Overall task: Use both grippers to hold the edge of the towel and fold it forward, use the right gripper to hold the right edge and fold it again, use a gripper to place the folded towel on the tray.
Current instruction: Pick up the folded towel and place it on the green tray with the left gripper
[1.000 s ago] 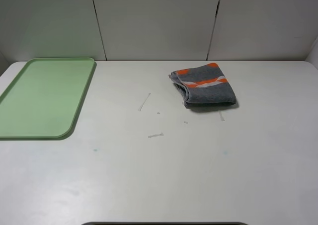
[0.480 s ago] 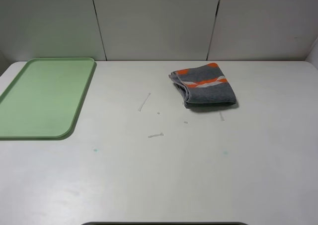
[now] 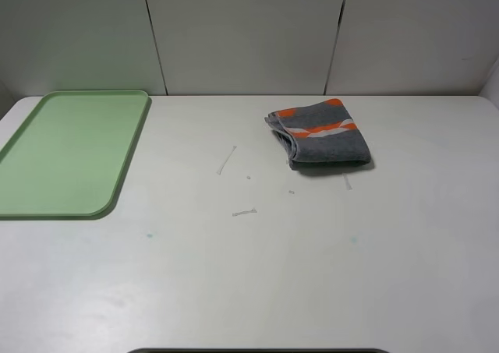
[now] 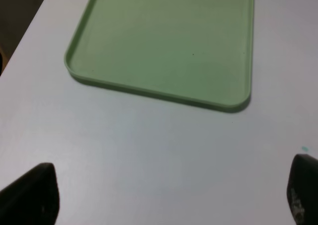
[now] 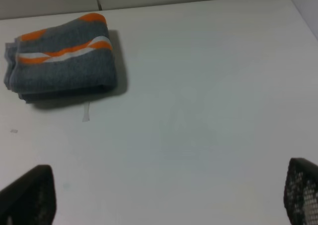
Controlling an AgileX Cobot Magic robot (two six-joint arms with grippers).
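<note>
Grey with wavy orange and white bands, the towel (image 3: 320, 133) lies folded into a thick, compact bundle on the white surface (image 3: 257, 283), towards the far edge and right of the middle in the high view. Its layered edges face left and its banded part faces up. The pale green tray (image 3: 70, 154) sits flat at the far left, well apart from the towel, with bare surface between them. A few thin, pale scraps (image 3: 227, 160) lie on the surface between the two, nearer the towel, and another sits just beside its near right corner.

From the left wrist camera, the left fingers (image 4: 30, 195) show only as two dark tips at opposite sides of the picture, spread wide apart and holding nothing. The tray (image 4: 169, 41) lies beyond them with its raised rim and rounded corners in plain sight, and a strip of surface separates it from the tips.

From the right wrist camera, the right fingers (image 5: 27, 195) are likewise spread wide, gripping nothing, and one tip shows a mesh-like texture. The towel (image 5: 62, 58) rests ahead and off to one side of the gap, apart from both tips, casting a soft shadow on the surface.
</note>
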